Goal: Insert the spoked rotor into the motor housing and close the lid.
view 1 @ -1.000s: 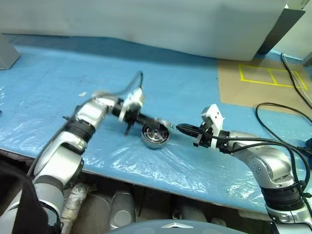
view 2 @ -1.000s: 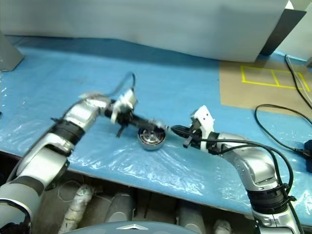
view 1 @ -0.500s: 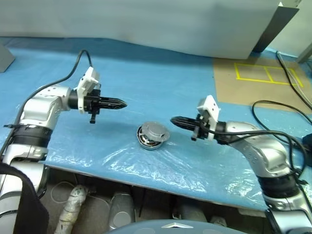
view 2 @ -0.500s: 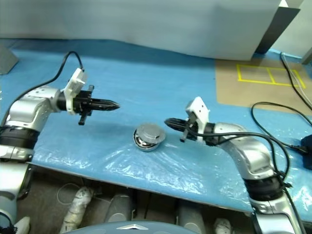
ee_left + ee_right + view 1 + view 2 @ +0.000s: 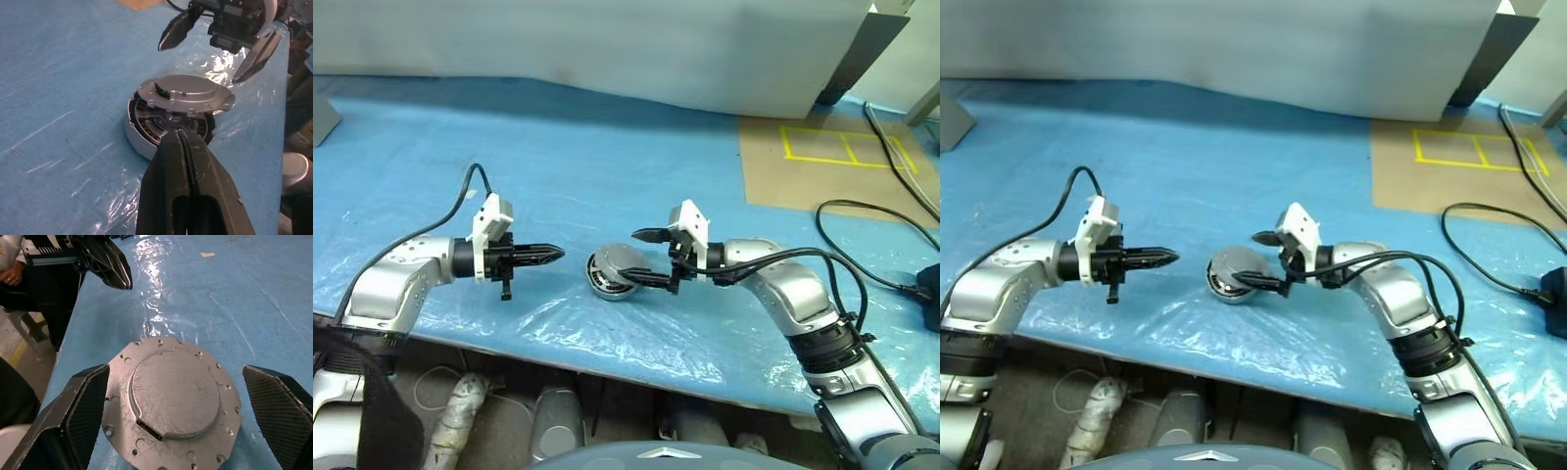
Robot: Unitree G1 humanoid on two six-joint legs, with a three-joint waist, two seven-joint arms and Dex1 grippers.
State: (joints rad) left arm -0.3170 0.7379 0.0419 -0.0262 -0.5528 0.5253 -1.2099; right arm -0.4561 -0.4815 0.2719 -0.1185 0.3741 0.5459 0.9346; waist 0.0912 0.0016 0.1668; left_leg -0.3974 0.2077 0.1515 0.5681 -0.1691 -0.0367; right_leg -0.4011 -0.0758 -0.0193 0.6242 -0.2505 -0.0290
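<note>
Motor housing (image 5: 610, 277) sits near the surface's front edge, lid (image 5: 186, 94) resting askew on top, windings showing. My right claw (image 5: 650, 258) is spread wide astride the lid, holding nothing; left claw (image 5: 548, 254) shut, empty. To seat it: centre, level, then press. A second ago my right claw was closed and farther off.

A blue sheet (image 5: 636, 166) is covering the worktop, with clear plastic film (image 5: 636, 338) glinting along its near edge, and a pale wall panel (image 5: 607, 49) is running along the far edge. At the far right corner a brown cardboard patch (image 5: 822, 171) is showing yellow tape squares (image 5: 847, 149), with black cables (image 5: 881, 230) trailing along the right edge. A person's hand (image 5: 11, 273) is resting beside the worktop in the right wrist view.
</note>
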